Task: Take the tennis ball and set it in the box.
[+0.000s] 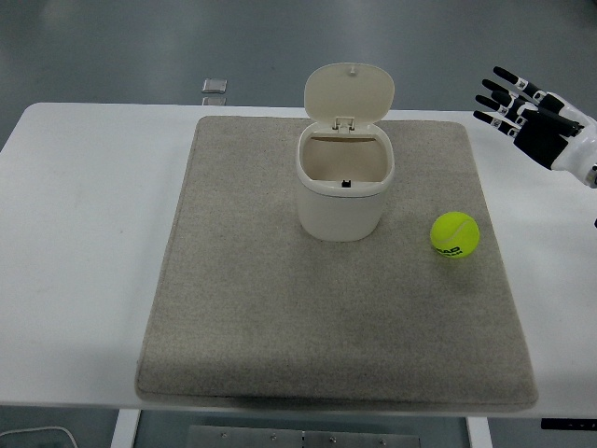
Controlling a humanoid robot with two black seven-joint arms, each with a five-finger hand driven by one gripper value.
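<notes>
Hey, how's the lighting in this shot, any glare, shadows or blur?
Head view: even, soft light, no glare on the white table; faint shadow under the tennis ball and beside the box; the mat is sharp, and the right hand shows no motion blur.

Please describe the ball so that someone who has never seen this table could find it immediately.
A large grey mat covers the middle of the white table. On it, right of the cream box with its raised lid, lies the tennis ball. It is the only round, bright yellow-green thing there.
</notes>
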